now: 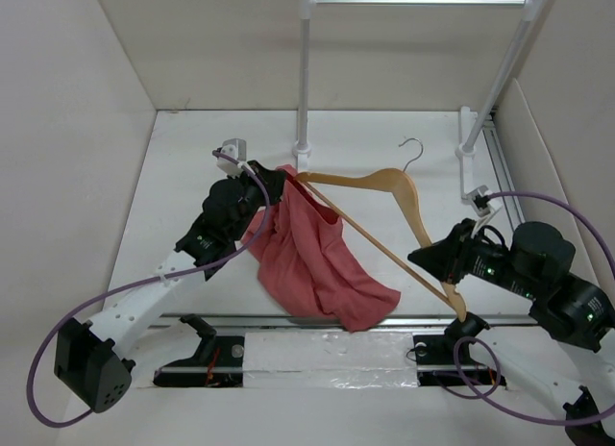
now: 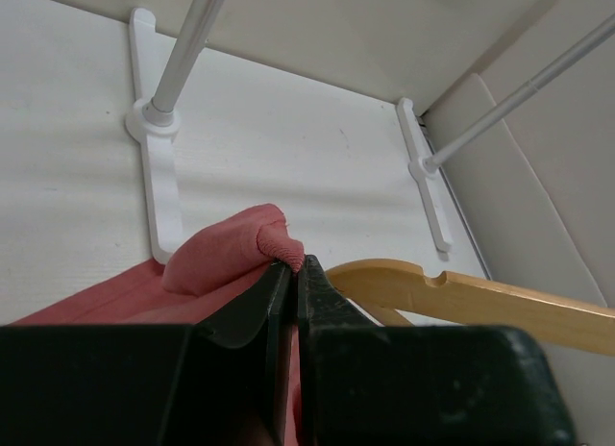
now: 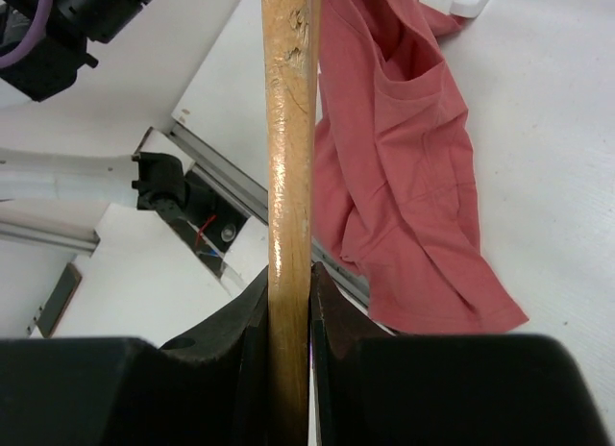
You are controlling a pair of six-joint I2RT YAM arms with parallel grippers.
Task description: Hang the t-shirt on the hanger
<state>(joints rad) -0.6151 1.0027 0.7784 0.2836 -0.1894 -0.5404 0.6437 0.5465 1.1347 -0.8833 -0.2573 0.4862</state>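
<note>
The red-pink t-shirt (image 1: 312, 254) hangs crumpled from its top edge down to the table's front rail. My left gripper (image 1: 258, 173) is shut on that top edge; the wrist view shows a fold of the t-shirt (image 2: 231, 249) pinched at the fingertips (image 2: 284, 273). The tan wooden hanger (image 1: 399, 191) is held up tilted, its wire hook (image 1: 413, 150) pointing to the back. Its left end lies against the shirt's top. My right gripper (image 1: 430, 263) is shut on the hanger's right arm (image 3: 290, 158). The shirt also shows in the right wrist view (image 3: 404, 177).
A white rack (image 1: 418, 4) with a metal bar stands at the back, its feet (image 1: 302, 150) on the table behind the shirt. White walls enclose the table. A metal rail (image 1: 423, 321) runs along the front edge.
</note>
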